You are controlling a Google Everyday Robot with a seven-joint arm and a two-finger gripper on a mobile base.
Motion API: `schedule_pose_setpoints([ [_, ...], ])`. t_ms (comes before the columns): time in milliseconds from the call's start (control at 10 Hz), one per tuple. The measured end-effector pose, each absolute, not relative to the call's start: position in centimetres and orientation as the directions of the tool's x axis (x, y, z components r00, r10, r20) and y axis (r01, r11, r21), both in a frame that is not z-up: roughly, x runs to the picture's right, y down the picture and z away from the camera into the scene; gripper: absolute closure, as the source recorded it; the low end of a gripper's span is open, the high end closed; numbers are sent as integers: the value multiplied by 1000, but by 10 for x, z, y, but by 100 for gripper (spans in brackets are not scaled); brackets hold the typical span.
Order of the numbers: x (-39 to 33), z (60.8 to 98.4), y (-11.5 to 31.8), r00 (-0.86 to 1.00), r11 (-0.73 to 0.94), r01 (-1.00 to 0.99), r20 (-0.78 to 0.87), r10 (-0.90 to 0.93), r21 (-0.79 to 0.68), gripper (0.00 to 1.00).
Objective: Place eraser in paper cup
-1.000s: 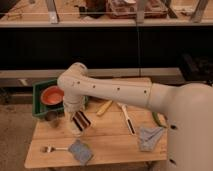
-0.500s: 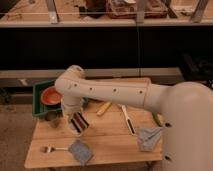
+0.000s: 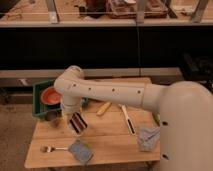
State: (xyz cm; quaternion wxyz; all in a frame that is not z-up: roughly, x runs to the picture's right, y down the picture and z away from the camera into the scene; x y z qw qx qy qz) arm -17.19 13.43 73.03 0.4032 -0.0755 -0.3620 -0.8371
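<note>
The white arm point(image 3: 107, 92) reaches from four o'clock toward nine o'clock, bends at its elbow, and points the hand point(image 3: 75, 121) downward, its gripper opening.

Part of the robot's hand is up off the wooden table, a rectangular block showing dark brown, red and white stripes running along its length. It hangs tilted, upper end toward the left, lower end toward the right, right at the end of the arm where the gripper point(image 3: 73, 118) sits. It hovers over the table's left half, just right of the green tray's front corner. The paper cup stands just left of the gripper.
</note>
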Motion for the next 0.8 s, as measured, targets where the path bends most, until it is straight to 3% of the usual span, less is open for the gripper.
schedule_pose_setpoints([
  [800,-173,734,135,-648,-398,742,428,-630,539,20],
])
